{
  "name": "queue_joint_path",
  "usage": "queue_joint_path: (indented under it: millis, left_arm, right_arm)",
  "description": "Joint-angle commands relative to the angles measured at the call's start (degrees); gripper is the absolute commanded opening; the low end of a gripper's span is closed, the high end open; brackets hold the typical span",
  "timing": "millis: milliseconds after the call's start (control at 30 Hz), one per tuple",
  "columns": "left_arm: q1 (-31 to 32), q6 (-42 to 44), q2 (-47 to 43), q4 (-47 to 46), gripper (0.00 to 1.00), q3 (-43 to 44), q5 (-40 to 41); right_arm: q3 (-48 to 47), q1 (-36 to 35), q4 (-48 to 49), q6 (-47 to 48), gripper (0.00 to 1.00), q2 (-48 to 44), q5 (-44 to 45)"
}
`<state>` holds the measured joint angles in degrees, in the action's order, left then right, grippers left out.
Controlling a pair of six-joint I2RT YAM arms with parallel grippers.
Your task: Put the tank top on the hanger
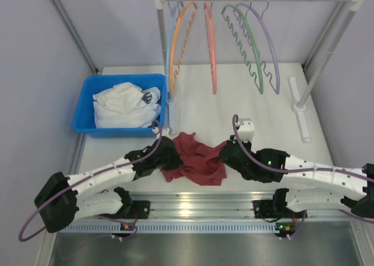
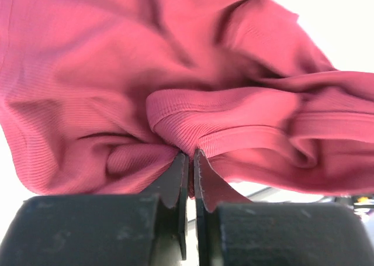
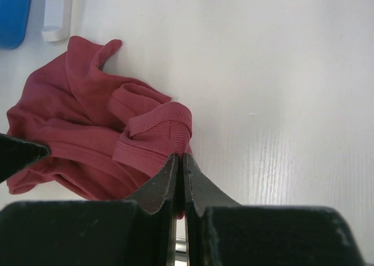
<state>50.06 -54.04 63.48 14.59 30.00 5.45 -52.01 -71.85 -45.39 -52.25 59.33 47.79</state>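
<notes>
The maroon tank top (image 1: 196,159) lies crumpled on the white table near the front edge, between my two arms. My left gripper (image 1: 168,159) is at its left side, and in the left wrist view this gripper (image 2: 190,156) is shut on a ribbed fold of the tank top (image 2: 175,73). At the cloth's right side my right gripper (image 1: 225,156) is shut too. The right wrist view shows it (image 3: 180,156) pinching a ribbed hem of the tank top (image 3: 87,120). The pale lavender hanger (image 1: 270,47) hangs on the rail at the back right, far from both grippers.
On the same rail hang a green wavy-barred hanger (image 1: 248,49), a salmon hanger (image 1: 210,49) and an orange hanger (image 1: 177,44). A blue bin (image 1: 85,102) holding white cloth (image 1: 121,105) stands at the left. The rack's white foot (image 1: 301,111) lies at the right.
</notes>
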Motion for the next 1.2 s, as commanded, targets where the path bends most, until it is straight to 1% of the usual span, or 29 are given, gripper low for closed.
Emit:
queue_joint_path:
  millis: [0,33,233,367,500,600,633,667,733,767,800,833,867,933,1000,1167]
  left_arm:
    - [-0.1,3.3,-4.6,4.3,0.01,7.4,2.0]
    - [-0.1,3.9,-5.3,5.7,0.0,8.7,2.5]
    - [-0.1,7.6,-10.0,15.9,0.0,19.5,6.1]
    - [-0.1,9.9,-11.7,19.2,0.0,25.5,7.1]
    - [-0.1,10.4,-11.6,22.7,0.0,27.6,7.1]
    - [-0.1,9.0,-10.9,25.7,0.0,25.3,7.9]
    - [-0.1,8.6,-10.9,25.8,0.04,24.1,7.0]
    - [-0.1,7.6,-10.8,24.7,0.05,21.0,6.0]
    - [-0.1,6.4,-10.8,22.4,0.18,17.2,2.7]
    - [-0.1,5.1,-10.9,20.9,0.21,13.8,1.8]
    - [-0.1,4.4,-10.9,18.8,0.23,12.3,1.1]
    - [-0.1,3.9,-11.0,17.7,0.29,11.1,0.6]
    - [-0.1,3.2,-11.0,16.9,0.3,9.4,-0.3]
    - [-0.1,2.8,-11.0,15.6,0.33,8.6,-0.6]
    - [-0.1,3.1,-10.6,15.4,0.43,8.2,-1.1]
    - [-0.1,3.6,-8.5,14.9,0.48,8.3,-2.0]
  right_arm:
    - [-2.0,-0.7,-3.0,-0.8,0.02,-2.3,3.4]
    - [-2.7,-0.7,-4.0,-0.4,0.02,-3.0,4.1]
    - [-9.2,-0.7,-5.8,3.0,0.01,-6.6,7.0]
    - [-13.2,-0.7,-6.3,5.8,0.01,-7.7,8.9]
    - [-16.5,-0.7,-6.2,8.3,0.01,-7.5,9.6]
    - [-16.6,-0.7,-6.2,8.4,0.02,-7.4,9.7]
    - [-16.3,-0.7,-6.3,8.2,0.02,-7.6,9.3]
    - [-15.6,-0.8,-6.2,8.1,0.02,-7.5,8.9]
    - [-14.4,-0.7,-6.4,7.0,0.01,-7.4,7.6]
    - [-13.0,-0.7,-6.4,6.5,0.01,-7.3,7.1]
    - [-12.2,-0.7,-6.4,5.5,0.01,-7.2,6.6]
    - [-11.5,-0.7,-6.4,5.0,0.01,-7.2,5.7]
    - [-10.3,-0.7,-6.4,4.5,0.01,-7.2,5.2]
    - [-9.2,-0.7,-6.5,3.3,0.0,-7.5,4.0]
    - [-7.7,-0.7,-6.4,2.4,0.0,-7.7,3.5]
    - [-6.2,-0.7,-6.6,1.6,0.0,-8.0,2.8]
